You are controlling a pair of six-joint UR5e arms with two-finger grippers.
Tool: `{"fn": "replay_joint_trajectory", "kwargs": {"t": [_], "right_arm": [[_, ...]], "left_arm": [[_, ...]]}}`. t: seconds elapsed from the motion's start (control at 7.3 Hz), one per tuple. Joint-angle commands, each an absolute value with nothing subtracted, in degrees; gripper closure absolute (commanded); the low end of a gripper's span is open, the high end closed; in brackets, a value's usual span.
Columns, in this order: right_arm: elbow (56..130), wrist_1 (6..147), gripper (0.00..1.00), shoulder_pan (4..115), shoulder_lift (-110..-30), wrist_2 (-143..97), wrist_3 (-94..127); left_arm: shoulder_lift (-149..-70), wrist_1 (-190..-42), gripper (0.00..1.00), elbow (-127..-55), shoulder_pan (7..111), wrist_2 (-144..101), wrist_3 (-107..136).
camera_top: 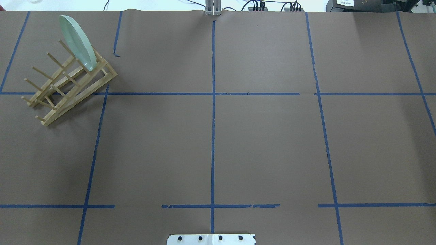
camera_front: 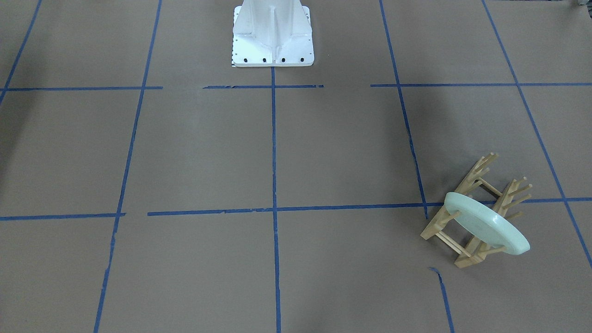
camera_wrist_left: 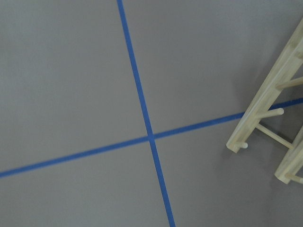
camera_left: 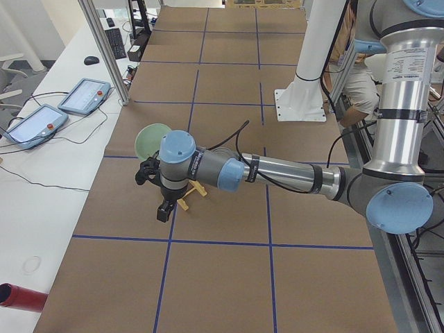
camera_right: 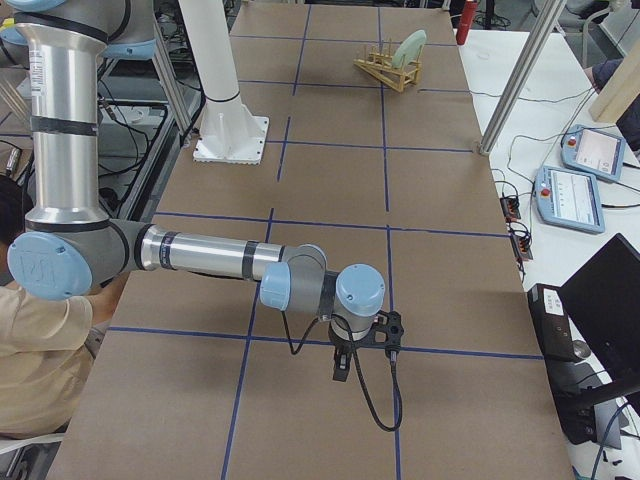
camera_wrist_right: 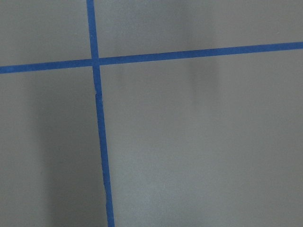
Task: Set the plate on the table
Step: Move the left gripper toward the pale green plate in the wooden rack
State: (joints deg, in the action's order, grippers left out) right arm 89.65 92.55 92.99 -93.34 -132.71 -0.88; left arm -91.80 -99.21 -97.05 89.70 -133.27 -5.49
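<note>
The pale mint-green plate (camera_front: 485, 224) stands on edge in the end slot of the light wooden peg rack (camera_front: 471, 185). It shows at the far left in the overhead view (camera_top: 76, 42). The brown table (camera_top: 265, 143) has blue tape lines. My left gripper (camera_left: 164, 211) hangs above the table just beside the rack and plate (camera_left: 151, 139); I cannot tell if it is open or shut. My right gripper (camera_right: 341, 370) hangs over the table's other end, far from the plate (camera_right: 410, 47); I cannot tell its state. Neither gripper shows in its wrist view.
The white robot base (camera_front: 273, 37) stands at the table's middle edge. The rack's near end shows in the left wrist view (camera_wrist_left: 270, 123). Teach pendants (camera_left: 83, 97) lie on the white side table beyond the brown paper. A person sits near the robot (camera_right: 40, 350).
</note>
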Motion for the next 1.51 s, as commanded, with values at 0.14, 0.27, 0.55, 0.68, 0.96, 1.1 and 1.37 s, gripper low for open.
{"fn": "replay_joint_trajectory", "kwargs": {"t": [0.14,0.27,0.55,0.68,0.96,1.1,1.37], "right_arm": [[89.65,92.55,0.00,92.99,-93.34,-132.71,-0.88],[89.65,92.55,0.00,92.99,-93.34,-132.71,-0.88],[89.65,92.55,0.00,92.99,-93.34,-132.71,-0.88],[89.65,92.55,0.00,92.99,-93.43,-132.71,-0.88],[89.65,92.55,0.00,92.99,-93.34,-132.71,-0.88],[89.65,92.55,0.00,92.99,-93.43,-132.71,-0.88],[89.65,92.55,0.00,92.99,-93.34,-132.71,-0.88]], "left_arm": [[-93.24,-97.58,0.00,-97.47,89.56,-134.03,-2.83],[-96.30,-97.21,0.00,-97.30,89.47,-135.69,3.28],[-100.43,-97.82,0.00,-97.21,89.21,-141.74,15.32],[-103.24,-98.00,0.00,-97.47,89.12,-143.86,23.30],[-106.51,-101.92,0.00,-96.95,85.98,-146.76,39.82],[-106.70,-108.74,0.00,-95.55,83.61,-147.39,48.60],[-107.40,-128.74,0.00,-88.46,79.30,-146.96,68.20]]}}
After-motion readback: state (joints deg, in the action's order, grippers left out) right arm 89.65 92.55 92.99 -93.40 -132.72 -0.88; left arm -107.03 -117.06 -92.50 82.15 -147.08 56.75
